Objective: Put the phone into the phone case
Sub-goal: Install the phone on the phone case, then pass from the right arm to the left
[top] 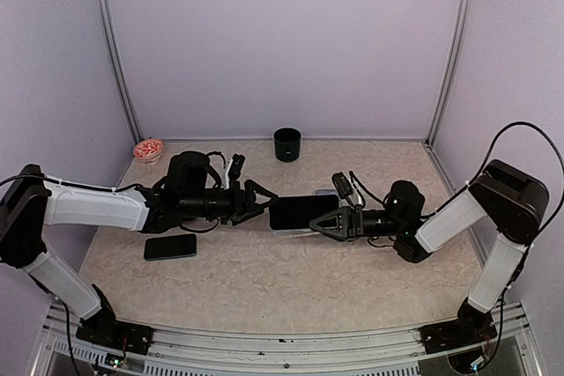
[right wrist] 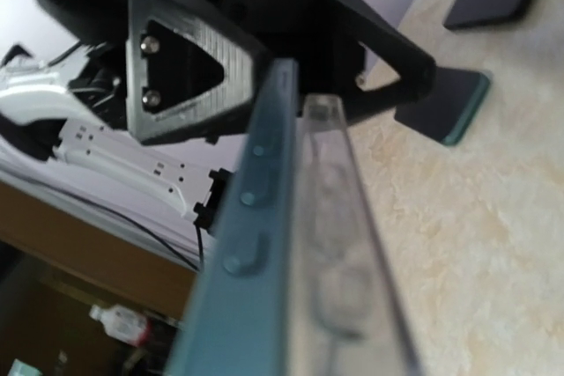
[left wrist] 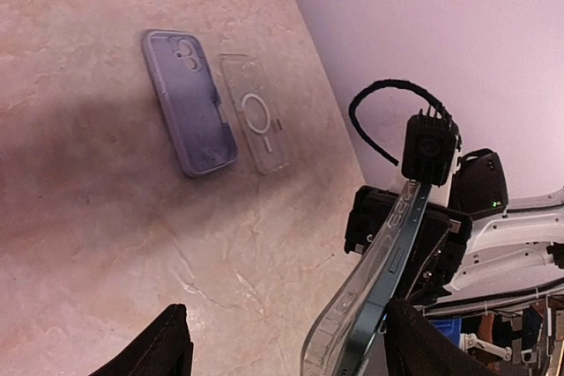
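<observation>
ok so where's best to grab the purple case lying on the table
Probably the raised wall on its free long edge, from above, one finger inside: the purple case lies flat, open side up, and the clear case crowds the other long edge.

Soft even light, the close phone blurred

Cup on table behind phone

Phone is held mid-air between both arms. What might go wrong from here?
1. Only the right gripper clamps the phone; the left gripper stands open around its end, so a slip drops it.
2. The clear case looks only partly seated along the phone's edge; it may pop off.
</observation>
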